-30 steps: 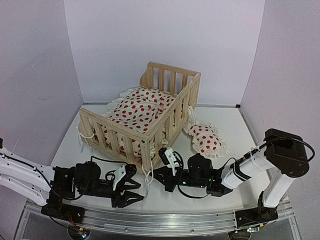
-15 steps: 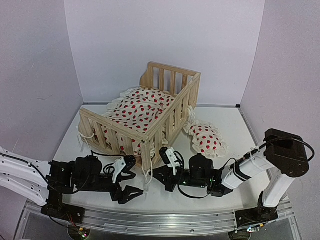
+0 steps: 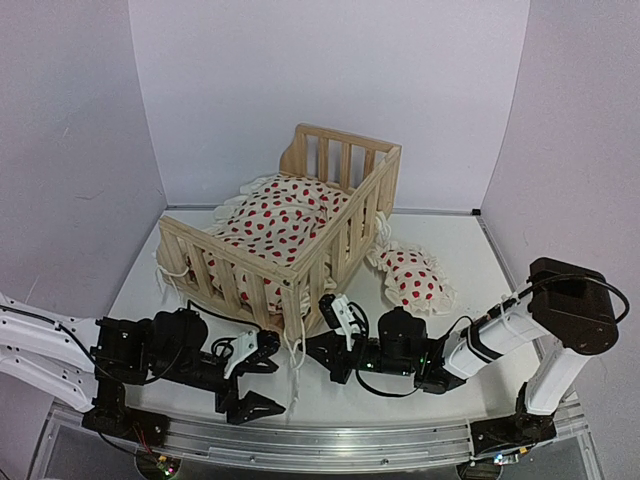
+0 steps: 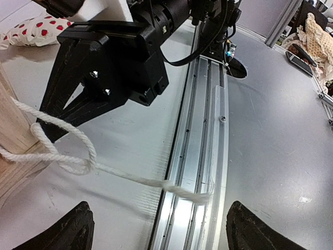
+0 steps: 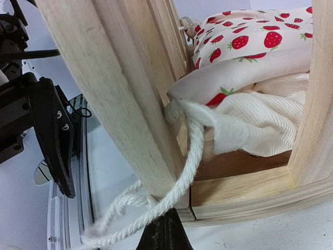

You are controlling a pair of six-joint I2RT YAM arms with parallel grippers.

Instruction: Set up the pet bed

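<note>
Find pet bed (image 3: 345,225) standing diagonal on bench (image 3: 470,250), left of centre, dotted cushion (image 3: 280,222) inside, ruffle spilling past left side. Note tie string (image 4: 127,178) hanging at near corner post (image 5: 109,88), trailing onto bench. Record left end effector (image 3: 272,378) low by that corner, fingers (image 4: 78,229) spread wide either side of string, gripping nothing. Record right end effector (image 5: 164,224) pressed together at same post, string crossing tip; cannot tell whether pinched. Note small pillow (image 3: 410,278) right of bed, apart.
</note>
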